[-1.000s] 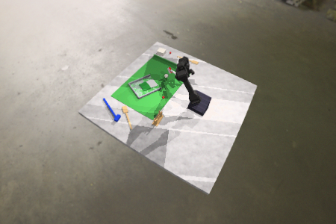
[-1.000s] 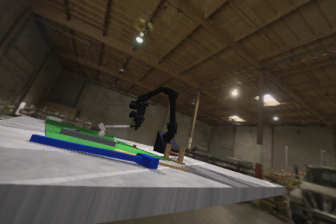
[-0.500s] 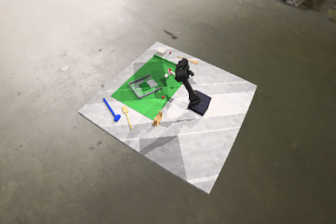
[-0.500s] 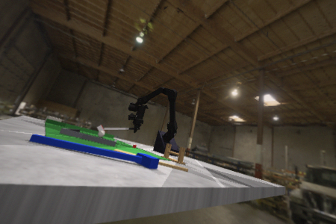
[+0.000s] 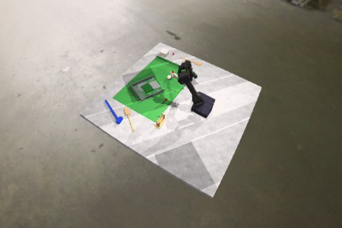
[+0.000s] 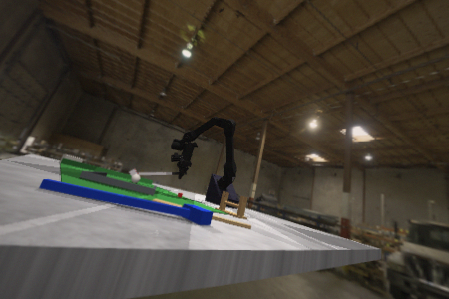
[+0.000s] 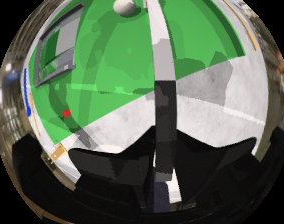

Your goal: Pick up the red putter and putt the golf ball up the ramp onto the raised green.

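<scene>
My gripper (image 6: 181, 175) (image 7: 160, 129) is shut on the dark handle of the putter. The putter's pale shaft (image 6: 160, 173) (image 7: 163, 55) reaches out over the green mat (image 5: 127, 94) (image 7: 113, 62). Its red and white head (image 5: 172, 73) is close beside the white golf ball (image 5: 169, 77) (image 7: 124, 6); whether they touch I cannot tell. In the exterior view head and ball look merged. The ball is on the mat. The grey-walled frame (image 5: 141, 99) holds a pale ramp (image 5: 155, 85) and a green square (image 5: 147, 87) (image 7: 51, 45). No ball shows there.
A blue mallet (image 5: 112, 110) (image 6: 115, 199) and a wooden spatula (image 5: 131, 120) lie left of a wooden stand (image 5: 160, 120) (image 6: 241, 207) (image 7: 57, 153). A red marker (image 5: 166, 99) (image 6: 180, 195) (image 7: 67, 114) is on the mat. A white block (image 5: 163, 52) and wooden stick (image 5: 194, 61) lie at the back.
</scene>
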Controlling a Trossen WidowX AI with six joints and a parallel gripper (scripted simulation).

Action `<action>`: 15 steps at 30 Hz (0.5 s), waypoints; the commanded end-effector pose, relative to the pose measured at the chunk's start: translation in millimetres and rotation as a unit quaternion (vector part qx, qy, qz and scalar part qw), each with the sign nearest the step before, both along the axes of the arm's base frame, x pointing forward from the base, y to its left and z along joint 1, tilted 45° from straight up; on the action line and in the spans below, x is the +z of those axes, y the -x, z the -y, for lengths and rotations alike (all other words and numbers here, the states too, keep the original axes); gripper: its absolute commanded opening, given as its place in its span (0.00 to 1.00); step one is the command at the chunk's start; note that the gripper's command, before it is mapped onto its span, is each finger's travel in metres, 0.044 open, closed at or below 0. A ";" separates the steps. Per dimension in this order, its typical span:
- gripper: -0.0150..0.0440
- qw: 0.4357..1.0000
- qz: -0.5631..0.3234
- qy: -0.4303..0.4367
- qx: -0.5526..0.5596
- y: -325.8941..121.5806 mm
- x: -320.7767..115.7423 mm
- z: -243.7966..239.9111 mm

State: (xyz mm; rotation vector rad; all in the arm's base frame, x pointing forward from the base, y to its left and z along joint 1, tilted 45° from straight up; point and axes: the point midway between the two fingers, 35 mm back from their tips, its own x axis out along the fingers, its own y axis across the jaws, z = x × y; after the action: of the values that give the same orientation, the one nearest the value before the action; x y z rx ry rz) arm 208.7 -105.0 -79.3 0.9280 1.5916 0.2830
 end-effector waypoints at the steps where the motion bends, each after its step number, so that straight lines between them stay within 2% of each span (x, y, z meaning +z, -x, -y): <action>1: 0.25 1.000 0.000 0.000 -0.001 0.0 0.2 0.7; 15: 0.25 1.000 0.003 0.002 -0.005 11.2 -21.6 18.8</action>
State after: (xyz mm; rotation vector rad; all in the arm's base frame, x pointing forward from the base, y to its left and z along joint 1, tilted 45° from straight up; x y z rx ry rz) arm 197.8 -119.8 -98.2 0.9398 1.5863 0.2773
